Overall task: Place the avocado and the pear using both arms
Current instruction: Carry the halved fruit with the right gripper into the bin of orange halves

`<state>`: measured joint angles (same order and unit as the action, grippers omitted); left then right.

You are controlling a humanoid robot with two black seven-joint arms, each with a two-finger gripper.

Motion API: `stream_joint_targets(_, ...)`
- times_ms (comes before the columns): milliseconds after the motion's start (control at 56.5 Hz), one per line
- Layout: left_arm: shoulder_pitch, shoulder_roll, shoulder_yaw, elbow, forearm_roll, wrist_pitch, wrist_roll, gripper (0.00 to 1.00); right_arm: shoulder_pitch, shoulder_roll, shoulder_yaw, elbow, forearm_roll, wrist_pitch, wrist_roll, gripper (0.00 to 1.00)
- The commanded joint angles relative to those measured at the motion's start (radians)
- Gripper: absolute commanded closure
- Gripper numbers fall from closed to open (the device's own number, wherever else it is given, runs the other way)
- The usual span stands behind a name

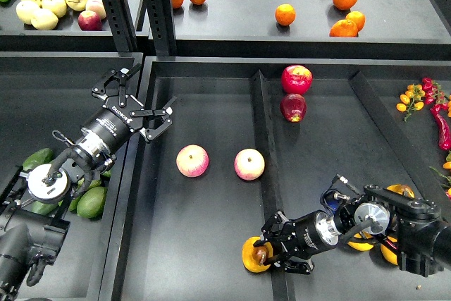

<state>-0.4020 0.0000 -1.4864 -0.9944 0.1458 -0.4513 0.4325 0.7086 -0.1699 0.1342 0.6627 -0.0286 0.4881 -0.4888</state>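
Observation:
The pear [252, 256], an orange-yellow fruit with a brown end, is low at the front of the middle tray [211, 244], by the divider. My right gripper [268, 251] reaches in from the right, and its fingers close on the pear's right side. My left gripper [135, 99] is open and empty, held above the left rim of the middle tray. Several green oval fruits [91, 202] lie in the left bin, partly under my left arm. I cannot tell which of them is the avocado.
Two pink-yellow apples [192, 161] [249, 164] lie in the middle tray. Two red apples [297, 79] sit in the right compartment, past the divider [262, 125]. Oranges [285, 14] and pale apples [42, 5] are on the back shelf. Chillies [440, 121] are at the far right.

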Motion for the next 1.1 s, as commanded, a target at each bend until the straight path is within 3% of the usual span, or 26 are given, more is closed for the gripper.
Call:
stream_joint_targets(0, 0.000, 0.000, 0.000, 0.000, 0.000, 0.000, 0.000, 0.01, 0.008, -0.006, 0.011, 0.002, 0.004, 0.001, 0.000, 0.77)
stream_joint_targets(442, 0.000, 0.000, 0.000, 0.000, 0.000, 0.000, 0.000, 0.01, 0.121, -0.017, 0.035, -0.018, 0.131, 0.001, 0.000, 0.81)
stream_joint_targets(1079, -0.001, 0.000, 0.005, 0.003, 0.000, 0.000, 0.005, 0.01, 0.114, -0.365, -0.051, 0.103, 0.213, 0.001, 0.000, 0.80)
